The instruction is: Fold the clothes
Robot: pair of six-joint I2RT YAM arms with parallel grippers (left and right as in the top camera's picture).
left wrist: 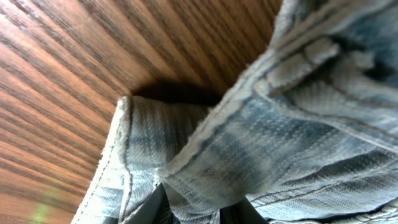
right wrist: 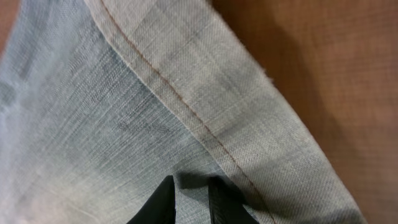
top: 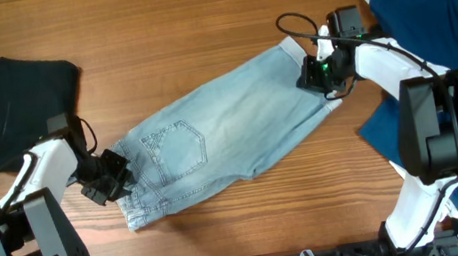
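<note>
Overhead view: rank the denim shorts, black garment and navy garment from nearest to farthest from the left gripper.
1. denim shorts: in the middle; the left gripper is right at their waistband end.
2. black garment: upper left of the picture, a short way beyond the gripper.
3. navy garment: far right side, past the whole length of the shorts.

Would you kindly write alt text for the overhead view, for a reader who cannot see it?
Light-blue denim shorts lie slanted across the wooden table, the left tool at their waistband end and the right tool at a hemmed leg end. A crumpled black garment lies at far left, a larger navy garment at right.
</note>
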